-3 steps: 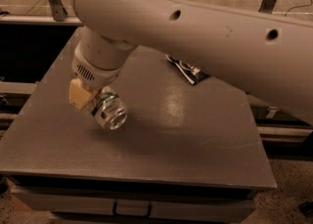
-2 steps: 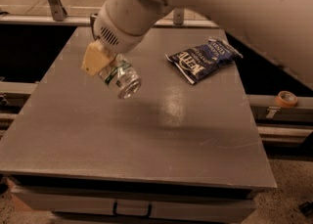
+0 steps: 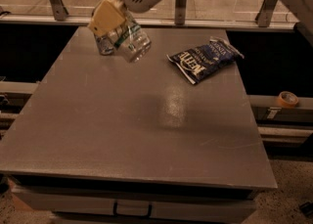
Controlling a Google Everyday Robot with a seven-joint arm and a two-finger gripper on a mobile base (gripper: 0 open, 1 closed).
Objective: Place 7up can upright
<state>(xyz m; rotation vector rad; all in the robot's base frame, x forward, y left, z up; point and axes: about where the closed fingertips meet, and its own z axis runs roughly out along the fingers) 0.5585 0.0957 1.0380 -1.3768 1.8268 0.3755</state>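
Observation:
My gripper (image 3: 116, 26) hangs over the far left part of the grey table (image 3: 146, 135), its arm coming in from the top of the camera view. It is shut on the 7up can (image 3: 132, 43), a silver-white can with green markings. The can is tilted, its end facing down and to the right, and it is held above the table top. One tan finger pad (image 3: 106, 16) lies against the can's upper left side. The other finger is hidden behind the can.
A small silver object (image 3: 103, 47), partly hidden behind the gripper, is at the far left of the table. A dark blue chips bag (image 3: 203, 57) lies at the far right. A roll of tape (image 3: 287, 99) sits on a rail to the right of the table.
The arm has swung up and toward the far left of the table, carrying the can with it. The chips bag, first partly covered by the arm, now shows in full.

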